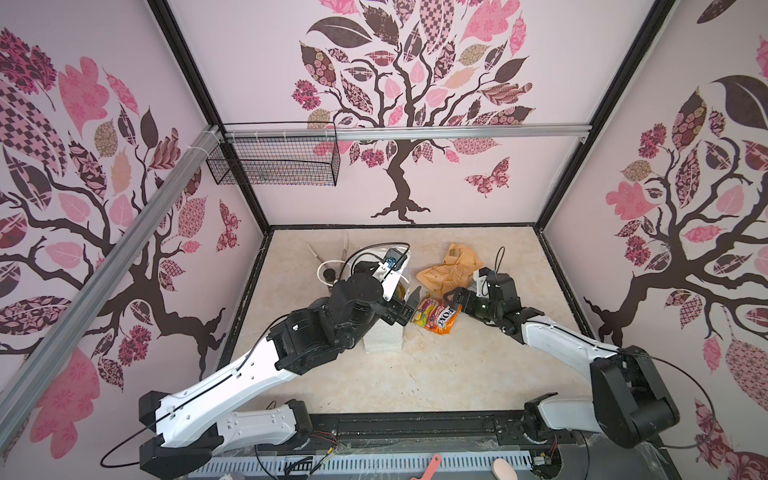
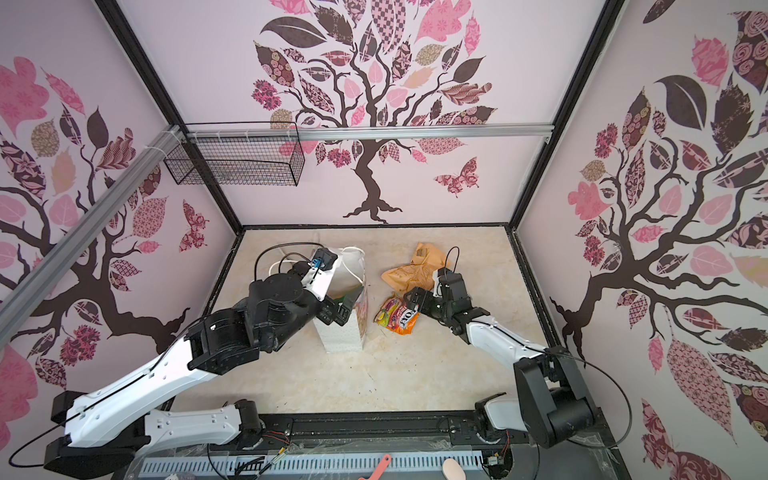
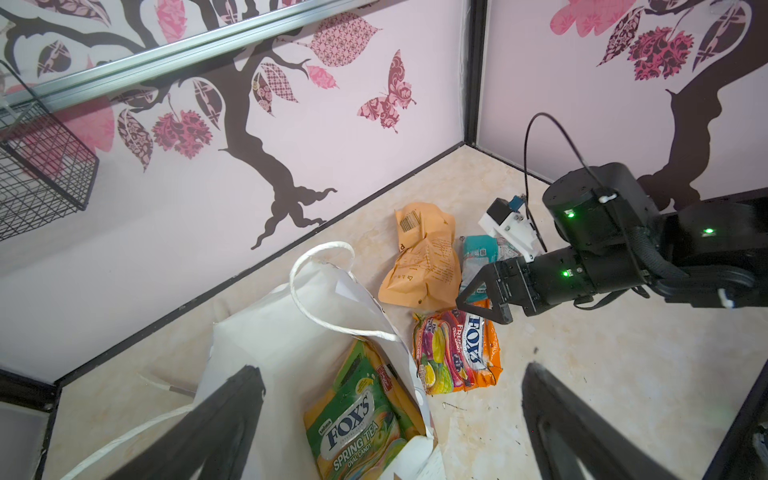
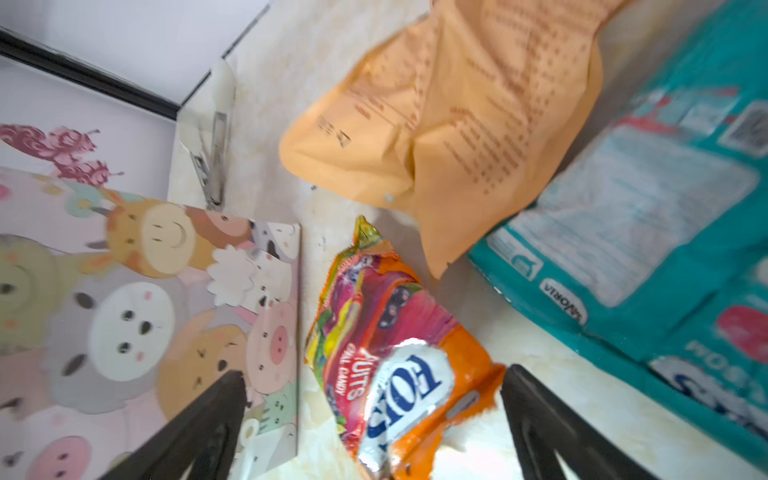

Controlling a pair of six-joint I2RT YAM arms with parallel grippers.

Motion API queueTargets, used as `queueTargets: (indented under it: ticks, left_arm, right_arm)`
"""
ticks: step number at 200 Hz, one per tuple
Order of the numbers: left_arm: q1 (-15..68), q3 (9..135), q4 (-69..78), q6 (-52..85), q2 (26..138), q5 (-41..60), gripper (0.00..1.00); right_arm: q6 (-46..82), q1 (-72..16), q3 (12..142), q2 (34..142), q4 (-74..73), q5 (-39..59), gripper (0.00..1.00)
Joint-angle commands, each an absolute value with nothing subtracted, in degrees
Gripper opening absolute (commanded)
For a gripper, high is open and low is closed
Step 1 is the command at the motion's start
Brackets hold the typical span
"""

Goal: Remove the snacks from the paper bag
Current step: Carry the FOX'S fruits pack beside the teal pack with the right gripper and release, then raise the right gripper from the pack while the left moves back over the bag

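Orange-red FOX'S packet point(image 4: 395, 332) lying between wide-open right jaws, left jaws wide, empty, over paper bag point(image 3: 257, 332)

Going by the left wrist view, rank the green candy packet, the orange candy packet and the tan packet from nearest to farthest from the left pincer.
1. The green candy packet, inside the paper bag, directly ahead of the left pincer.
2. The orange candy packet, on the table just outside the bag.
3. The tan packet, beyond the orange one, farther from the bag.

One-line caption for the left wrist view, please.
Green FOX'S packet in the paper bag; orange FOX'S packet, tan packet and teal packet outside, near the open right gripper.
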State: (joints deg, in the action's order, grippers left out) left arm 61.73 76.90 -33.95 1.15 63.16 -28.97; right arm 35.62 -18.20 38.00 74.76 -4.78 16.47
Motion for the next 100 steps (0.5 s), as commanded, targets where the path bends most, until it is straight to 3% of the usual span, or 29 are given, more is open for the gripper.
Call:
queueTargets:
  ticks: [1,60,100]
  left_arm:
    - [61.03,75.77,-31.73,2.64,62.67,-32.71,0.99]
    - [52.30,77.15,-32.94,10.47,62.64,-33.79,0.98]
    - [50.46,81.01,-37.35,13.20,66.15,-39.90,0.95]
  right_arm:
    - [32.51,-18.03,42.01,69.28,0.43,14.62,0.99]
    - [31.86,-19.84,48.92,61.07,2.84,24.29,0.99]
    - [30.29,-27.18,53.54,58.28,4.36,23.75,0.99]
